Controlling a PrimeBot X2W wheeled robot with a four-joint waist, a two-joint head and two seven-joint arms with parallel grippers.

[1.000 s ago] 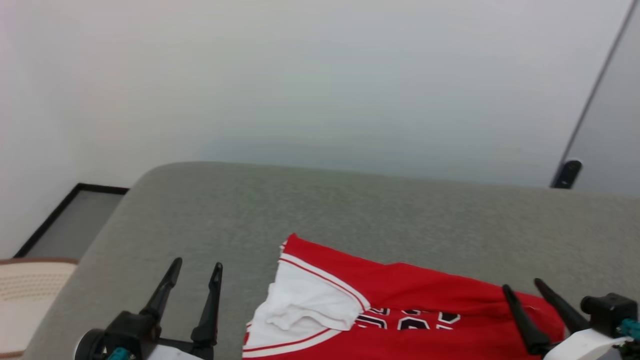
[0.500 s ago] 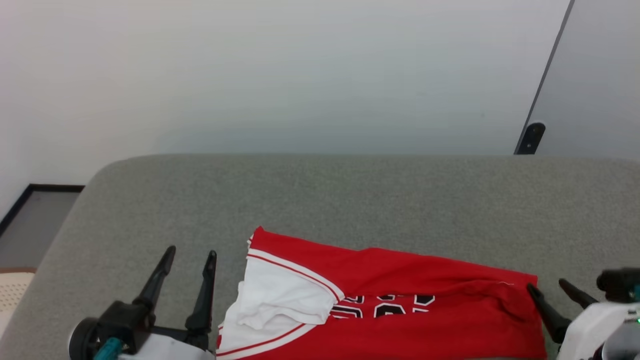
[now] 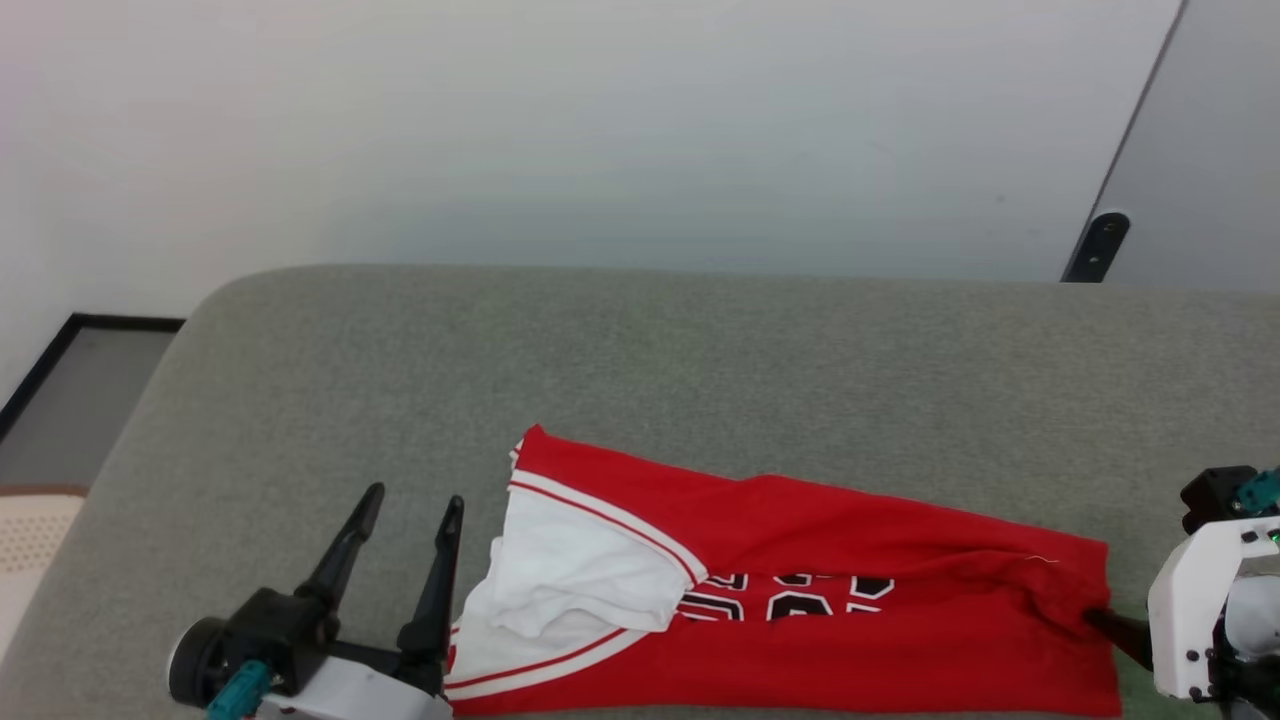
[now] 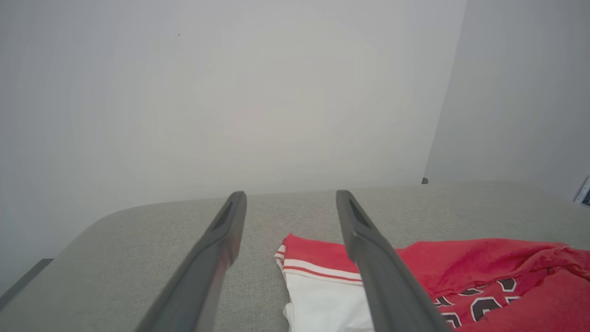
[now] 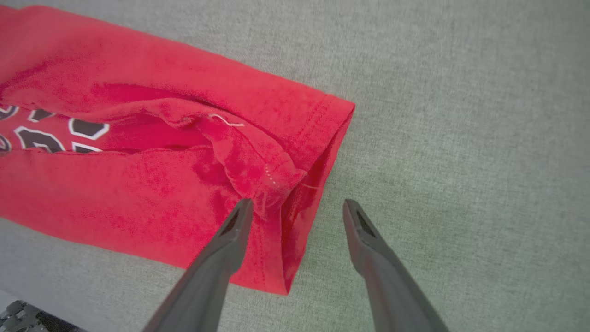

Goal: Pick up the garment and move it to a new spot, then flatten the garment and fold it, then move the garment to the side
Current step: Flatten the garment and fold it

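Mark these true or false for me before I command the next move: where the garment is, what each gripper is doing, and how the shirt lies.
1. The garment lies on the grey cushion. True.
2. The left gripper is shut on the white sleeve. False: it is open beside the sleeve, holding nothing.
3. The right gripper is open at the red hem, one finger over the fabric and the other over the cushion. True.
4. The garment is spread flat with the lettering fully readable. False: red fabric is folded over and hides part of the lettering.
5. The white sleeve is at the robot's right end of the garment. False: it is at the left end, by the left gripper.
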